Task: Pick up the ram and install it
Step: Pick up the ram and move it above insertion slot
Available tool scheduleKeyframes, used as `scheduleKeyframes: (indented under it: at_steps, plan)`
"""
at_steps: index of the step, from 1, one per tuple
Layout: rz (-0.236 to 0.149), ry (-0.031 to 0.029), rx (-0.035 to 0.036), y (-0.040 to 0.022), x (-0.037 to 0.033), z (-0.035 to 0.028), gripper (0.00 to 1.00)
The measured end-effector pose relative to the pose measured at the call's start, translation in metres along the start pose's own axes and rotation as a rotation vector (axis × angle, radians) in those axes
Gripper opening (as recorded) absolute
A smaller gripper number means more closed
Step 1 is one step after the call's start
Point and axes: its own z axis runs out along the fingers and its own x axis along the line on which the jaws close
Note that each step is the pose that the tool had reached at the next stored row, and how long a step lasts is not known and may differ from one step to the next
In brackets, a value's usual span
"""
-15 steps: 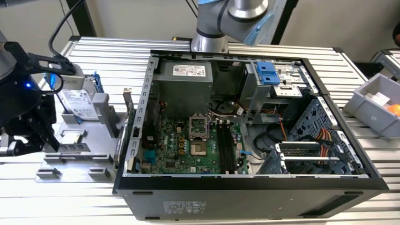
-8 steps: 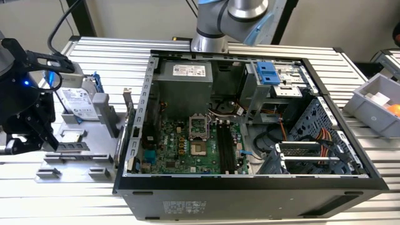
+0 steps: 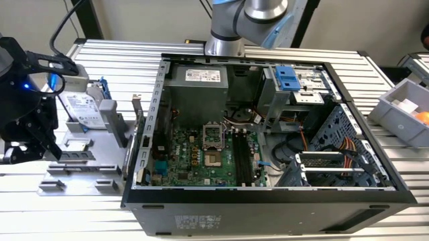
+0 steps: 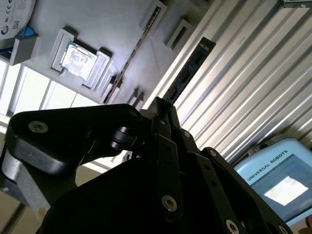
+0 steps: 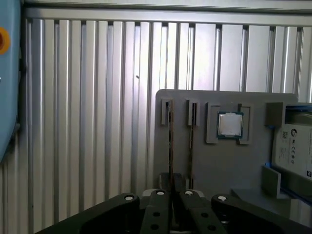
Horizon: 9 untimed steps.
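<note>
Black gripper hangs at the exterior view's far left, just beside the grey holder plate. In the second wrist view it appears clamped on one end of the ram, which juts out from it over the ribbed metal worktop, apart from the plate. So the pick-up looks done, though I judge that from how the stick runs straight into the gripper; the contact itself is hidden behind the gripper's own links.

On the plate a second stick stands in its slot, with the square processor chip in its pocket beside it and the hard drive at the plate's far end.

Further right the open computer case lies on the worktop. The long memory slots on its board look empty, so the installing is all left to do, and the ram is well apart from them.

At the far right a grey bin is cut off by the frame.

In the exterior view the ram can be made out jutting from the dark gripper. In the first wrist view the sticks are seen edge-on, so which one is held is hard to tell there.
</note>
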Motion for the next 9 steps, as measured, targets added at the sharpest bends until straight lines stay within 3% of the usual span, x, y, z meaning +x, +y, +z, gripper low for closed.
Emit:
scheduleKeyframes:
  at_steps: [9]
  plan:
    - [0.000,0.0001,-0.0001,0.0000,0.0000,-0.0045,0.00]
